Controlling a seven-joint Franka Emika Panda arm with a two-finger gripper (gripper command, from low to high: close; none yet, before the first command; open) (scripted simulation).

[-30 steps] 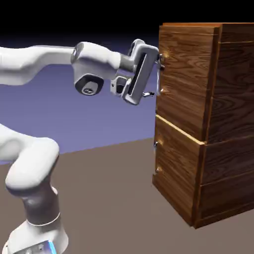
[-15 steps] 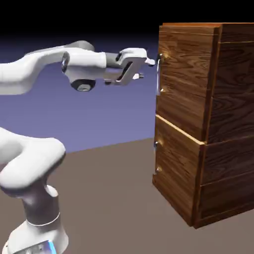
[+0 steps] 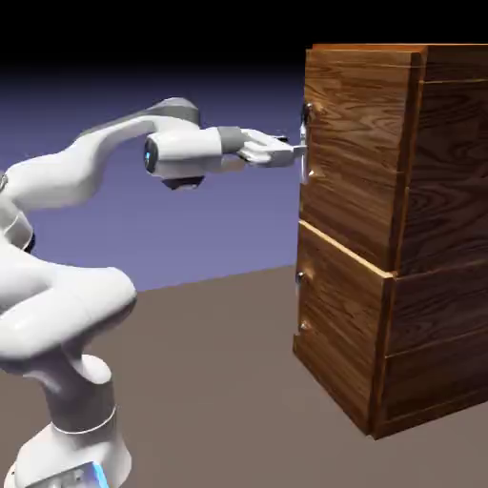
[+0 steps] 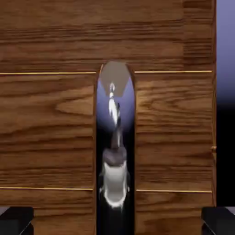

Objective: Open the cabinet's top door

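Observation:
The cabinet (image 3: 434,238) of reddish-brown wood stands at the exterior view's right. Its top door (image 3: 357,162) carries a vertical silver bar handle (image 3: 306,129) on the near edge. My gripper (image 3: 296,152) reaches level toward that handle, tips just short of it or touching; I cannot tell which. In the hand view the top door (image 4: 50,124) fills the picture and the handle (image 4: 114,183) runs up the middle. The gripper (image 4: 117,222) is open, its dark fingertips (image 4: 16,220) far apart at the two bottom corners with the bar centred between them, nothing gripped.
Below the top door sits a shorter door with a bar handle on its near edge. The brown tabletop (image 3: 210,381) spreads between the robot's base and the cabinet. Blue backdrop (image 4: 225,46) shows past the door's edge in the hand view.
The hand has rolled from upright to flat, drawn back a little, then advanced right up to the handle. The elbow sank. The jaws stayed open.

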